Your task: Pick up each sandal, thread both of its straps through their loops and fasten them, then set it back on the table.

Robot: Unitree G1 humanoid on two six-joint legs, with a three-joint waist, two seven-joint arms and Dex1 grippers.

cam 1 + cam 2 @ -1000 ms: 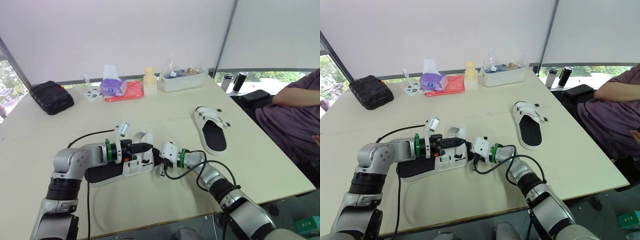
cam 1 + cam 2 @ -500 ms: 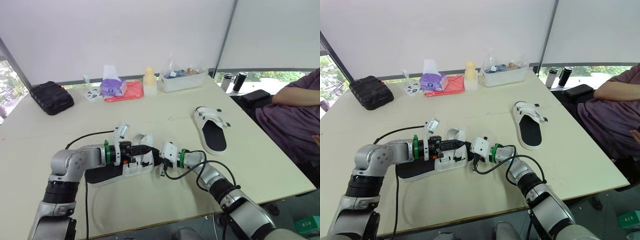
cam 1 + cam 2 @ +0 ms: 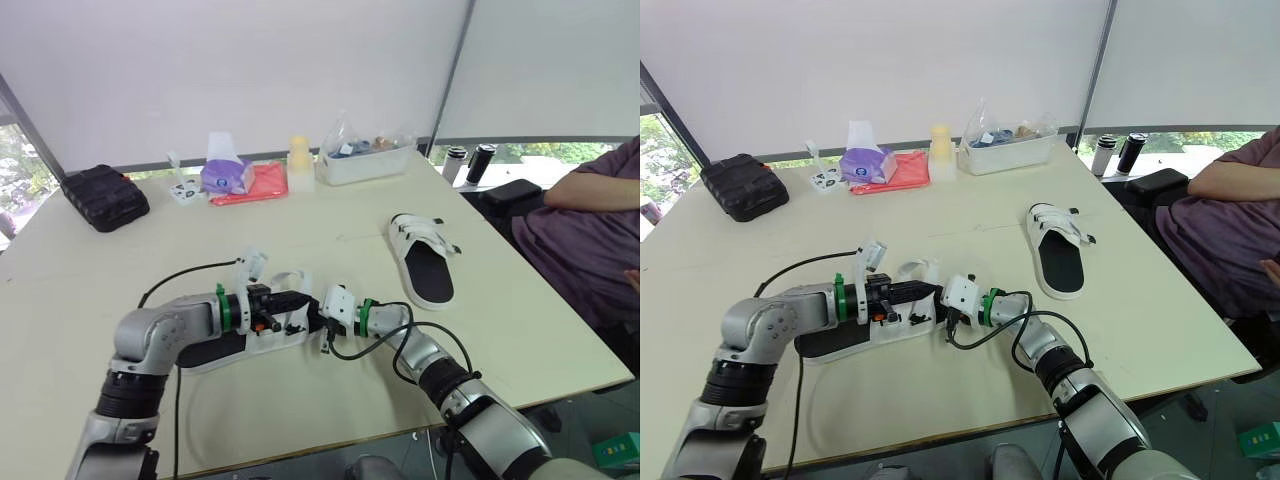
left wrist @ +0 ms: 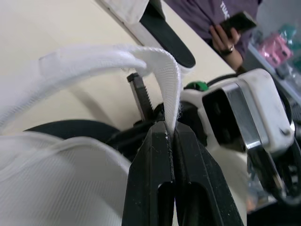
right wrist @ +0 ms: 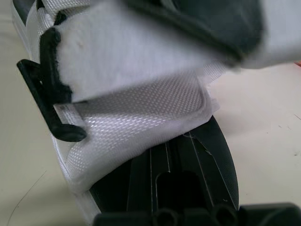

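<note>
Left wrist view: left gripper [image 4: 170, 129] clenched on white strap [image 4: 164, 75]; sandal [image 3: 215, 352] rested on table [image 3: 300, 400]. Right gripper [image 3: 318, 313] at its end, grip unclear. Best approach seemed to be keeping the strap taut and feeding it squarely into black loop [image 5: 42, 96].

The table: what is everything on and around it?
table: one, cream
near sandal: one, white, black sole, between the grippers
far sandal: one, same colours, toward the person
pouch: one, black, far left
tissue pack: one, purple, far edge
cloth: one, red, beside tissue pack
bottle: one, cream, beside cloth
bin: one, white, far edge
flasks: two, pale and black, far right
person: one, purple top, right
left gripper: one, black, shut on near sandal's strap
right gripper: one, black, at near sandal
</note>
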